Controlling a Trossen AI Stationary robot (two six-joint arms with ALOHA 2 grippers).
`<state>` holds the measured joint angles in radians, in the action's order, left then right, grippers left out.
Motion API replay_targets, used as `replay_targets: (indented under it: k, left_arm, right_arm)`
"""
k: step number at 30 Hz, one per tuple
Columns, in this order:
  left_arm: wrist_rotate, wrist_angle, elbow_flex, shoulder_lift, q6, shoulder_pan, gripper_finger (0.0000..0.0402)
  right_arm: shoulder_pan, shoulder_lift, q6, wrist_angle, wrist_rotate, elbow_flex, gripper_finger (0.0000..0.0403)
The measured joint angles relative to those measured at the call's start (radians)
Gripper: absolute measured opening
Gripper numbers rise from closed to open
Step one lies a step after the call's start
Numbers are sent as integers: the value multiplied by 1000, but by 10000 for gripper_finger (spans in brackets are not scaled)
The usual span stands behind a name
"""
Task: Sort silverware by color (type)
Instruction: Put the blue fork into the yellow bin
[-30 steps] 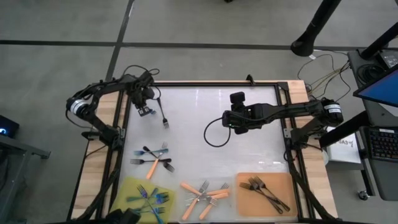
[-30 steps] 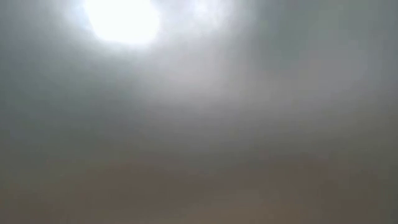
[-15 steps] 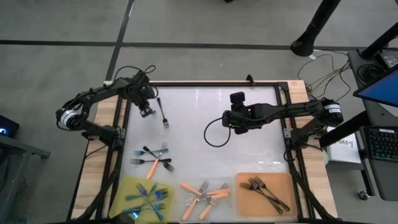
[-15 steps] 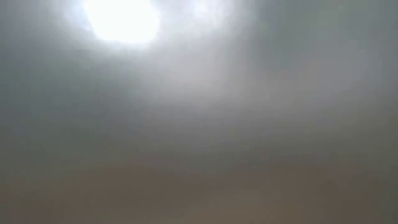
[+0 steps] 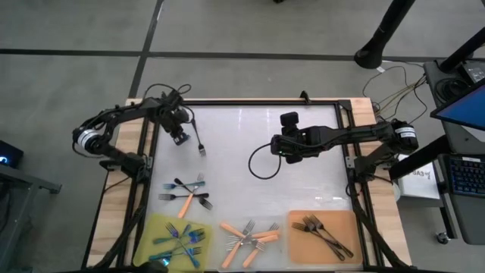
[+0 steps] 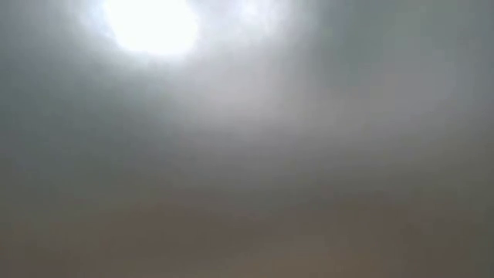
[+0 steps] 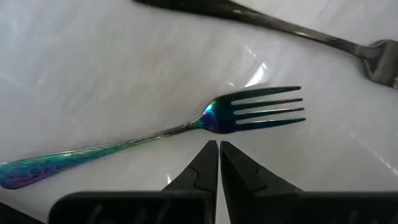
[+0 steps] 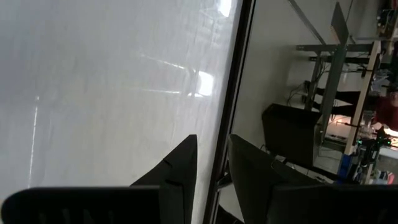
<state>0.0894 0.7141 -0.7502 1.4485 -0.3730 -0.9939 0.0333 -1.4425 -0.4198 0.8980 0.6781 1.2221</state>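
Just above blue-teal fork (image 7: 205,123), left end effector (image 7: 219,149) closed, empty, not touching

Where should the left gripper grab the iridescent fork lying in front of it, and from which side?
Best bet: the neck of the iridescent fork, just behind the tines, from straight above. It lies flat on the white table, so only a top-down pinch across the thin stem works. The left gripper sits right beside that spot, fingers shut and empty; it would need to open first. The dark fork lies clear.
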Motion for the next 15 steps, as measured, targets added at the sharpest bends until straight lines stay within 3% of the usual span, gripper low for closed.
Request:
replay_targets:
  k: [15]
  left_arm:
    - [-37,20,-61,111,77,40,0]
  right_arm:
    - [0,0,0,-1,0,0,82]
